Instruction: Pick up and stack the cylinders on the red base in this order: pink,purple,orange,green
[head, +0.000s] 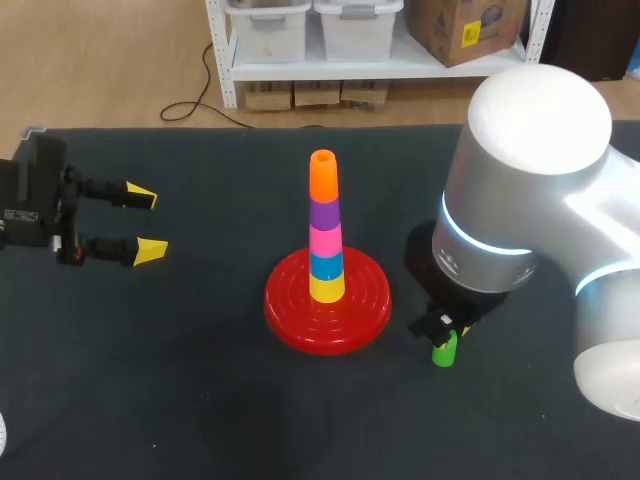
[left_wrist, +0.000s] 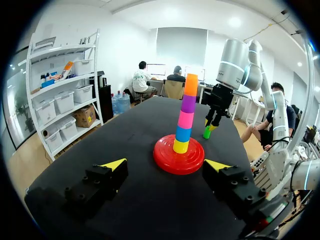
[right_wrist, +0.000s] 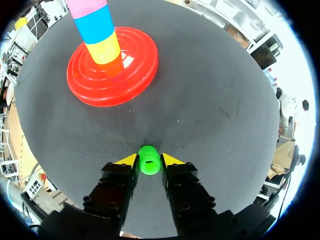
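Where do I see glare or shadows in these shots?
Head view: pale glints run along the ridges of the red base. Right wrist view: the green cylinder throws a small shadow on the table, toward the base.

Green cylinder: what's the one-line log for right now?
right gripper: shut on green plastic cylinder | left gripper: open, empty | round red plastic base: orange plastic cylinder topmost
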